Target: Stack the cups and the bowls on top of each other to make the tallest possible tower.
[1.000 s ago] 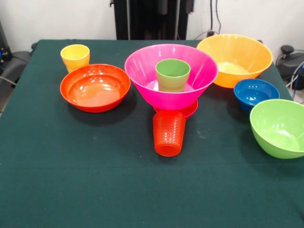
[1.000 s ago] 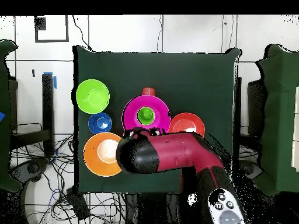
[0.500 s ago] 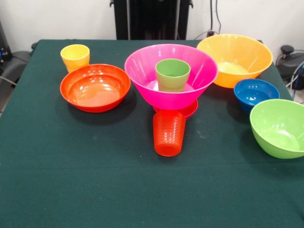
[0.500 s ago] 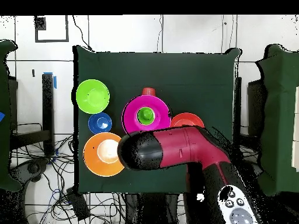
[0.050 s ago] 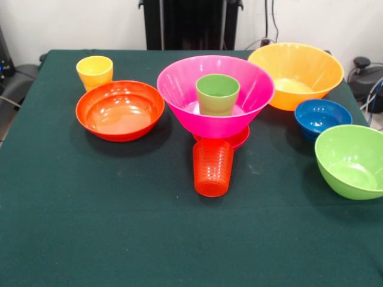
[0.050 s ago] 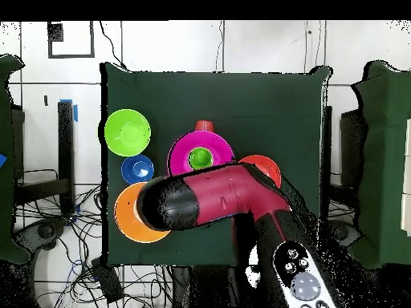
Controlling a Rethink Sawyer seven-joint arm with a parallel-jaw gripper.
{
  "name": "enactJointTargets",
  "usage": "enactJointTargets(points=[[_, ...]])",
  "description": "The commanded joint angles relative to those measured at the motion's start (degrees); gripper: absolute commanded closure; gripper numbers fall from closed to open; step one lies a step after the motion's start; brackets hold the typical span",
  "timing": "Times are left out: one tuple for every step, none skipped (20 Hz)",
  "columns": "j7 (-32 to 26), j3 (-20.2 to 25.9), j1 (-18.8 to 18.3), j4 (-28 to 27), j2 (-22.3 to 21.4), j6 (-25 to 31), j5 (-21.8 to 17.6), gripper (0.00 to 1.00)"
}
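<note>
The tower is the large pink bowl (image 5: 179, 89) (image 6: 180, 152) resting on a small reddish base (image 5: 238, 139), with the light green cup (image 5: 218, 94) (image 6: 198, 158) upright inside it. Just in front lies the ribbed orange-red cup (image 5: 213, 167) (image 6: 204, 126) on its side. A yellow cup (image 5: 94, 72) sits at the back left, behind the wide red-orange bowl (image 5: 119, 110) (image 6: 263, 164). To the right are the yellow-orange bowl (image 5: 296, 75) (image 6: 132, 218), blue bowl (image 5: 322, 116) (image 6: 137, 169) and lime green bowl (image 5: 352, 160) (image 6: 127, 132). The gripper shows in neither view.
In the overhead view the red and black arm (image 6: 217, 200) reaches across the table's near edge, covering parts of the yellow-orange and red-orange bowls and hiding the yellow cup. Dark green cloth (image 5: 108, 227) covers the table.
In the overhead view the arm has swung to the left, its black end now over the yellow-orange bowl. Cups and bowls have not moved.
</note>
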Motion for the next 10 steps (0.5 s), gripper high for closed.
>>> enactJointTargets(points=[[0.4, 1.3, 6.4, -4.9, 4.2, 2.3, -3.1, 0.00], [1.0, 0.8, 7.3, -5.6, 4.7, 2.4, -3.1, 0.00], [2.0, 0.1, 8.3, -6.2, 5.2, 2.4, -3.2, 0.00], [3.0, -0.5, 9.2, -6.8, 5.6, 2.3, -3.3, 0.00], [4.0, -1.3, 10.2, -7.4, 6.1, 2.1, -3.5, 0.00], [5.4, -2.1, 11.3, -8.2, 6.4, 2.1, -3.9, 0.00], [6.6, -3.0, 12.4, -8.8, 6.7, 1.9, -4.0, 0.00], [8.1, -3.8, 13.5, -9.3, 7.2, 1.7, -3.9, 0.00], [9.6, -4.7, 14.5, -9.9, 7.7, 1.4, -3.8, 0.00], [10.8, -5.4, 15.7, -10.5, 8.6, 1.1, -3.4, 0.00]])
